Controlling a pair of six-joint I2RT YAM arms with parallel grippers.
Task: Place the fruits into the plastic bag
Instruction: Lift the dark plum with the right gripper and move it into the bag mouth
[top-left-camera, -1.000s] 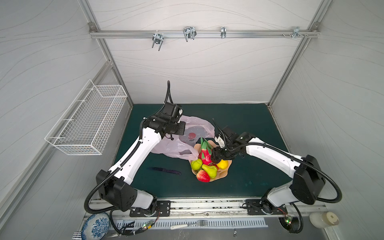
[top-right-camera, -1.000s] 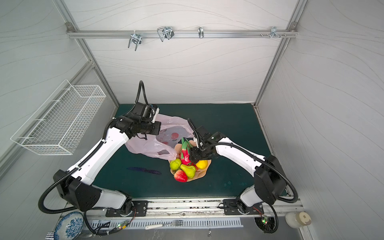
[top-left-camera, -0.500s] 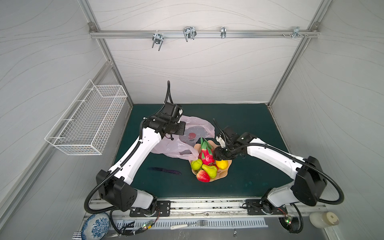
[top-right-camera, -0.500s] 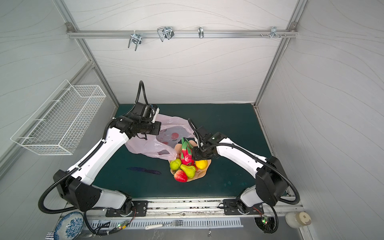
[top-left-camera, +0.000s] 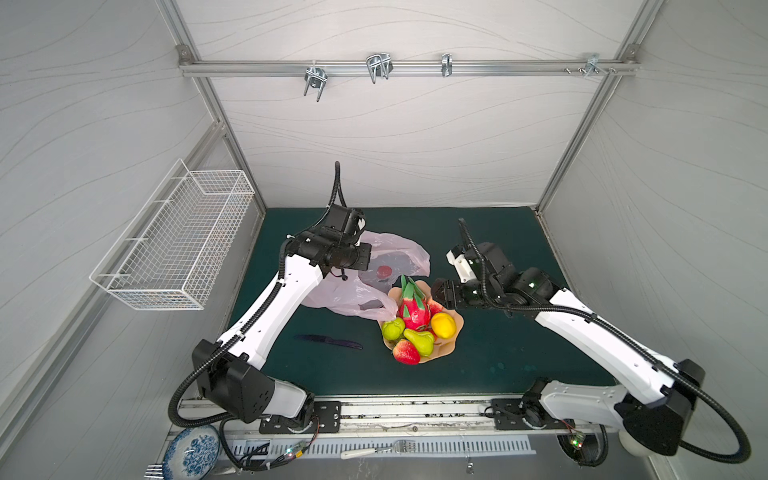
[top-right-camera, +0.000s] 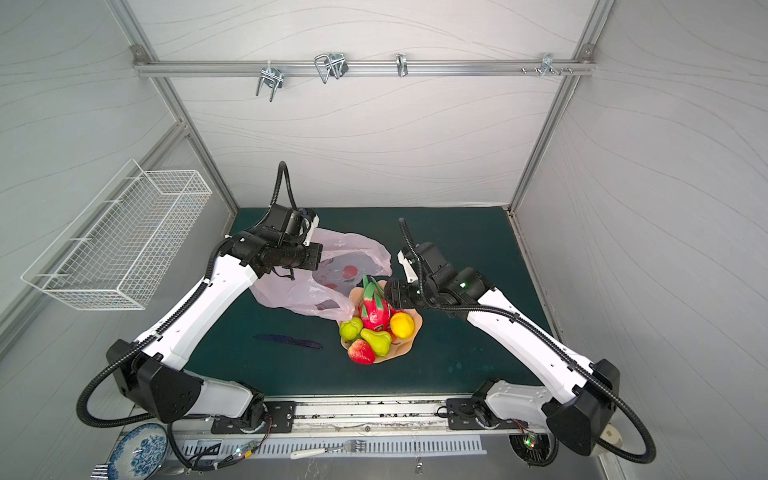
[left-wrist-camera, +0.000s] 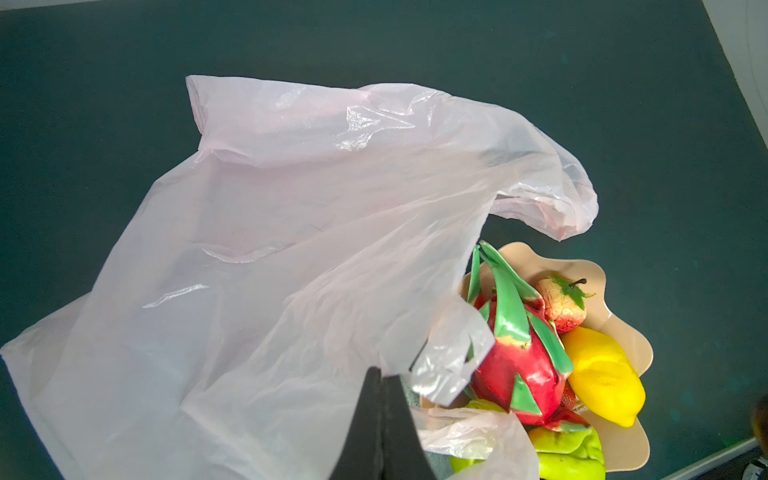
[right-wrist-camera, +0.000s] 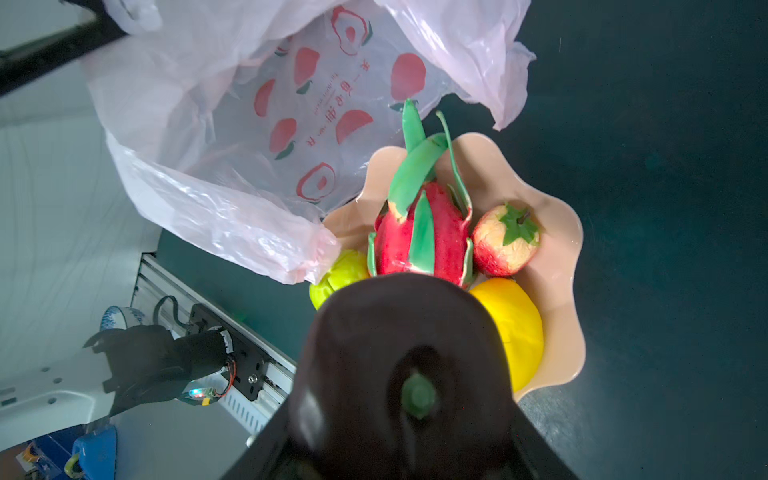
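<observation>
The pale-pink plastic bag lies on the green mat with its mouth facing the bowl. My left gripper is shut on the bag's upper edge and holds it raised. My right gripper is shut on the dark brown-purple fruit, well above the far side of the peach bowl. In the bowl lie the dragon fruit, a lemon, a pear, a knobbly green fruit and two strawberries.
A dark knife lies on the mat left of the bowl. A white wire basket hangs on the left wall. A fork and a blue patterned plate sit beyond the mat's front rail.
My right gripper's jaws have closed in on the dark fruit and it has risen clearly at the bowl's far side. The left arm and the bag have stayed put.
</observation>
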